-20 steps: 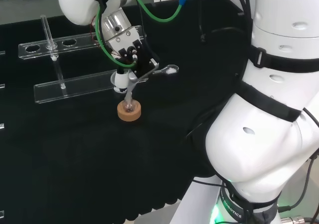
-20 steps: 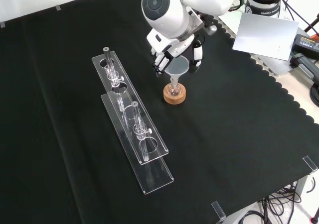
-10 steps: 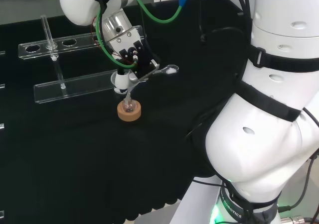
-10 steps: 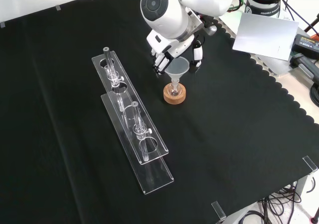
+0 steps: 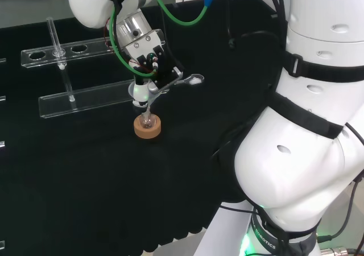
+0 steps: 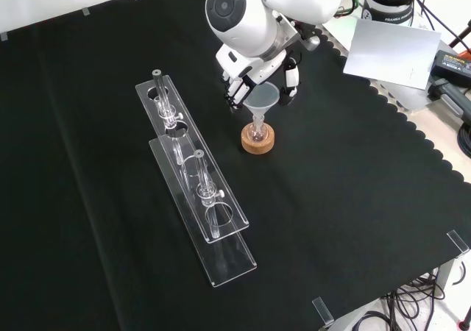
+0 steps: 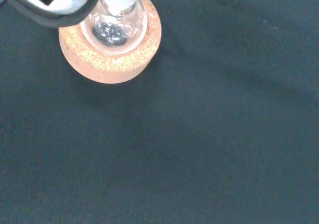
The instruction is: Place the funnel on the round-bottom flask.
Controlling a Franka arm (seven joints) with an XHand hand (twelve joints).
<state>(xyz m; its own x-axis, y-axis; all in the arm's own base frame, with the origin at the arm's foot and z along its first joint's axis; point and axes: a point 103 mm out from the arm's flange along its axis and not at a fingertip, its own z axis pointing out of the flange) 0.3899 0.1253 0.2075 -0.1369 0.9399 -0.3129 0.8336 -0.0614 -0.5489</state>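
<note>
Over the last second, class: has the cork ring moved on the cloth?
No. In the front view the cork ring sits the same way beside the clear rack.

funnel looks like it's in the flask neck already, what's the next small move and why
Probably open the fingers further to let go of the funnel, before lifting the hand straight up and away. In the front view the funnel stands with its stem in the round-bottom flask on the cork ring, and the fingers sit close round its rim, so sideways motion could tip it.
</note>
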